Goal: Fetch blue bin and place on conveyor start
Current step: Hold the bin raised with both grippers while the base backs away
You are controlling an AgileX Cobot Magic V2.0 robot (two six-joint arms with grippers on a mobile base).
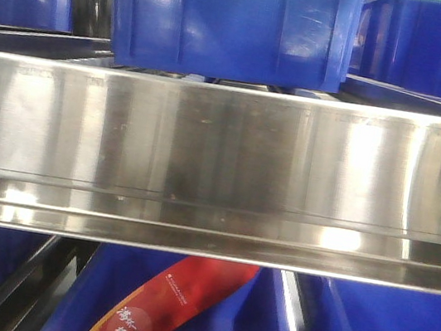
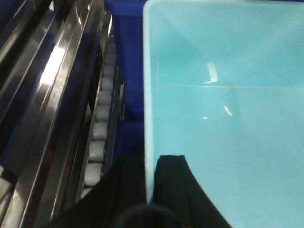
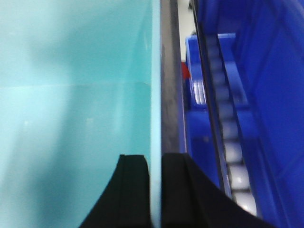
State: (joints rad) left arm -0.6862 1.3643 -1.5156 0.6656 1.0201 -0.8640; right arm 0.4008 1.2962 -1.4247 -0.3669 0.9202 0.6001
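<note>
The left end effector (image 2: 151, 194) and right end effector (image 3: 156, 190) each pinched a side wall of the pale blue bin (image 2: 223, 118), held between them beside a roller track (image 2: 99, 128) and darker bins (image 2: 129, 57). Fetching looked under way; a level joint lift toward the unseen conveyor seemed due next.

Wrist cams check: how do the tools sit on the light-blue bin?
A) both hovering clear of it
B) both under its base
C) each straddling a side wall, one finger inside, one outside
C: the left tool straddles one side wall of the blue bin and the right tool the opposite wall, a finger on each side.
</note>
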